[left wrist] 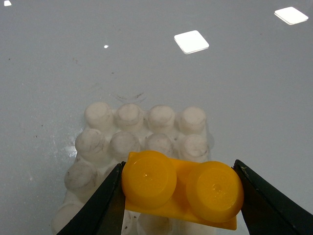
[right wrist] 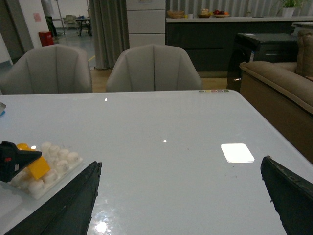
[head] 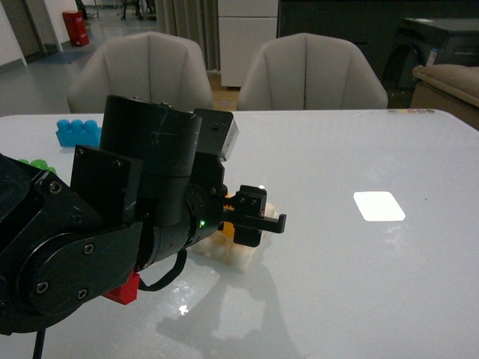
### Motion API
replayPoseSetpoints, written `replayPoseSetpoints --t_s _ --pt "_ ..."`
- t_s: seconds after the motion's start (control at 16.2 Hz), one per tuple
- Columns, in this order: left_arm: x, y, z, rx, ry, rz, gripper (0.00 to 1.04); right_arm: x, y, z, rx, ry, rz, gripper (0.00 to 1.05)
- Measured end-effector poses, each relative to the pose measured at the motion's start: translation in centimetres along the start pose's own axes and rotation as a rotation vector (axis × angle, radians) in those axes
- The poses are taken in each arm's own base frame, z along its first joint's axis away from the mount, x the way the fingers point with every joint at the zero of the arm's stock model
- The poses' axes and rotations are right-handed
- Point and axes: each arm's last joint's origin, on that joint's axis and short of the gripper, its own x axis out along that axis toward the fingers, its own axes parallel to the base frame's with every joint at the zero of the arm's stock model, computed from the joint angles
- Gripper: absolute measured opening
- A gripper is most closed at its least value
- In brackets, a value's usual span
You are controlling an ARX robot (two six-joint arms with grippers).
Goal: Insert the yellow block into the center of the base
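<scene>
The left fingers (left wrist: 105, 205) clench the orange-yellow two-stud plastic brick (left wrist: 182, 188); the white studded square plate's (left wrist: 146, 129) centre lies just beyond, about 10 o'clock.

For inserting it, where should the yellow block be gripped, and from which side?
Grip the yellow block by its two short end faces, from above, as the left gripper does: they are flat and parallel, and the underside is left free for the base studs.
</scene>
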Motion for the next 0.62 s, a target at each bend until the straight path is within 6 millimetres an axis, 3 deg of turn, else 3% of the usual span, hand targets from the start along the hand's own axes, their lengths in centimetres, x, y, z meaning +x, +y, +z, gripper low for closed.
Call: replayPoseSetpoints --t_s 0.37,0.62 --pt "1.6 0.6 -0.2 -0.069 0.01 0.075 0.58 0.0 0.0 0.0 0.0 0.0 0.0 0.98" --pt "2.4 2.0 -0.9 -0.093 0.031 0.098 0.58 0.0 0.0 0.0 0.0 0.0 0.0 0.98"
